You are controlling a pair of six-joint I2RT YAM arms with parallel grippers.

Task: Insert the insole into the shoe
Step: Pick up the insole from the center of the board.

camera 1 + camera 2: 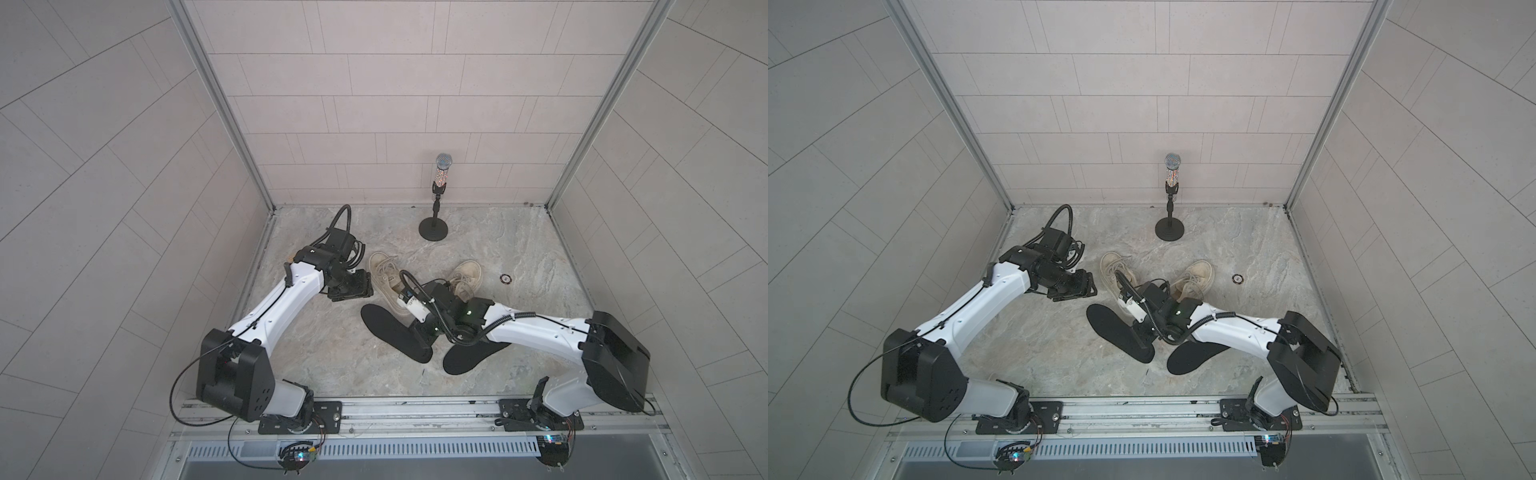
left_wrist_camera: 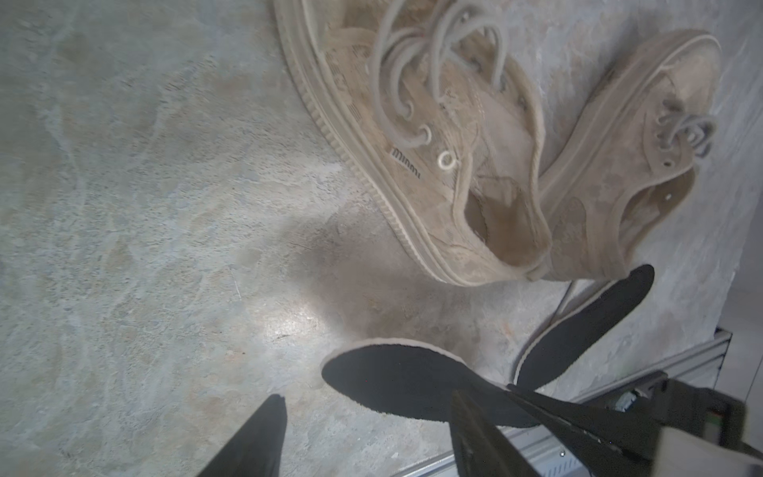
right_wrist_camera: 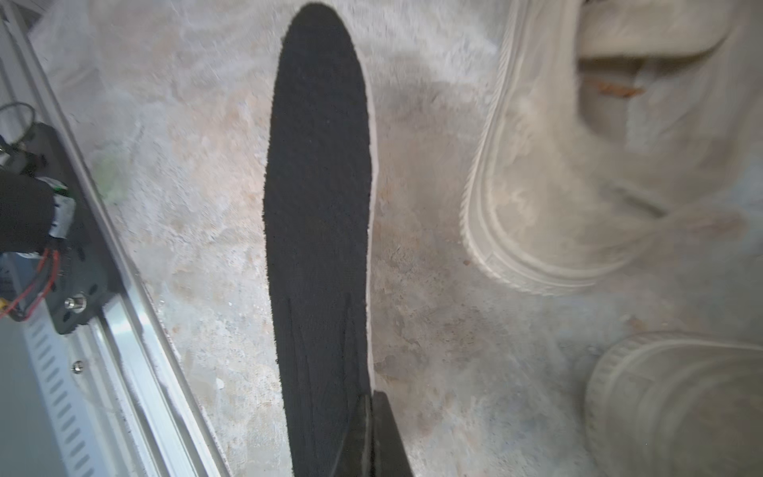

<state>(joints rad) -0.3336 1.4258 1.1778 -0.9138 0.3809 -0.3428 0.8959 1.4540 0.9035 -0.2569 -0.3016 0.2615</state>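
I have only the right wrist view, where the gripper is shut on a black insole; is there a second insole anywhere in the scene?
Observer: Yes, a second insole lies beside the held insole, partly under the right arm.
Operator: Thank you. Is the left gripper holding anything?
Observer: No, the left gripper is open and empty, close to the shoe on its side.
Operator: Is anything else standing nearby?
Observer: A microphone stands upright on its stand at the far end.
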